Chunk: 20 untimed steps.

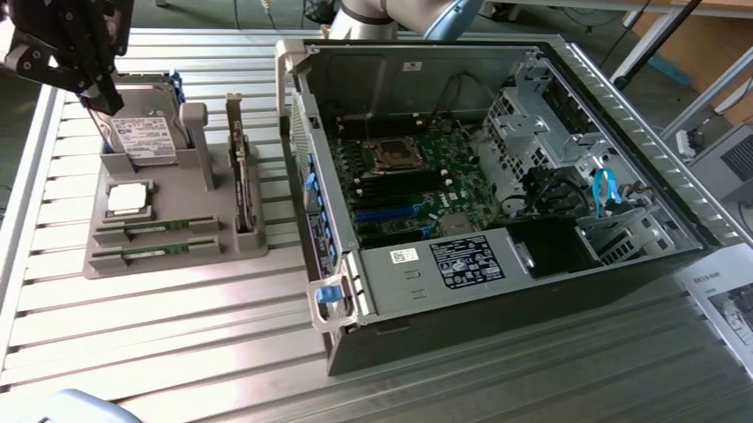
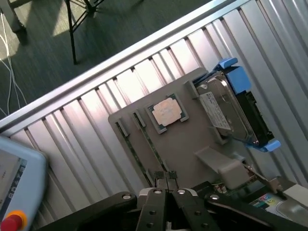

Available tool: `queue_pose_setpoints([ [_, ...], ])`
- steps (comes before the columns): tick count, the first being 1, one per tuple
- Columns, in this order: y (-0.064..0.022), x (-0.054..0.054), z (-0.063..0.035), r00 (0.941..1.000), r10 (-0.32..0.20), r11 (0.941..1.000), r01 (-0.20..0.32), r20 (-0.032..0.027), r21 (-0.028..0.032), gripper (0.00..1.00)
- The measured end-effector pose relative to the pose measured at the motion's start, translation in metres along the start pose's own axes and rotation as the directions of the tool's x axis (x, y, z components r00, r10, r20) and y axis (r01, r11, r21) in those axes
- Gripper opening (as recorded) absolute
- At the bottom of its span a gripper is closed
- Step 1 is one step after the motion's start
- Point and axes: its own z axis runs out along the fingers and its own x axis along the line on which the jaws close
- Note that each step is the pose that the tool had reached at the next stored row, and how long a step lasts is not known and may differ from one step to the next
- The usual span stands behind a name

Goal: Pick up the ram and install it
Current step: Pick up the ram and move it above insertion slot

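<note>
Gripper [image 2: 166, 176] hangs clenched on nothing over the tray [image 2: 191, 140], both ram sticks [image 1: 155, 255] lying in its slots

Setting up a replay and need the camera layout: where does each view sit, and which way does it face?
Exterior view: high off the arm, looking down on the slatted table, gray holder and open computer case; the gripper shows by the hard drive.
Wrist view: on the wrist, looking down past the shut gripper at the holder.
Shared: holder, hard drive, ram sticks.
</note>
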Motion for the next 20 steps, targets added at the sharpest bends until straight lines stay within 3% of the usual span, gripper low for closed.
queue_pose_setpoints([
  [5,0.0000,0.0000,0.0001,0.9967,-0.081,0.9967,0.081,-0.0045,0.0004,0.10],
  [10,0.0000,0.0000,0.0000,0.9868,-0.161,0.9869,0.162,-0.0141,0.0021,0.10],
  [14,0.0000,0.0000,0.0000,0.9740,-0.225,0.9742,0.226,-0.0215,0.0029,0.10],
  [20,0.0000,0.0000,0.0000,0.9476,-0.317,0.9482,0.318,-0.0365,0.0040,0.10],
])
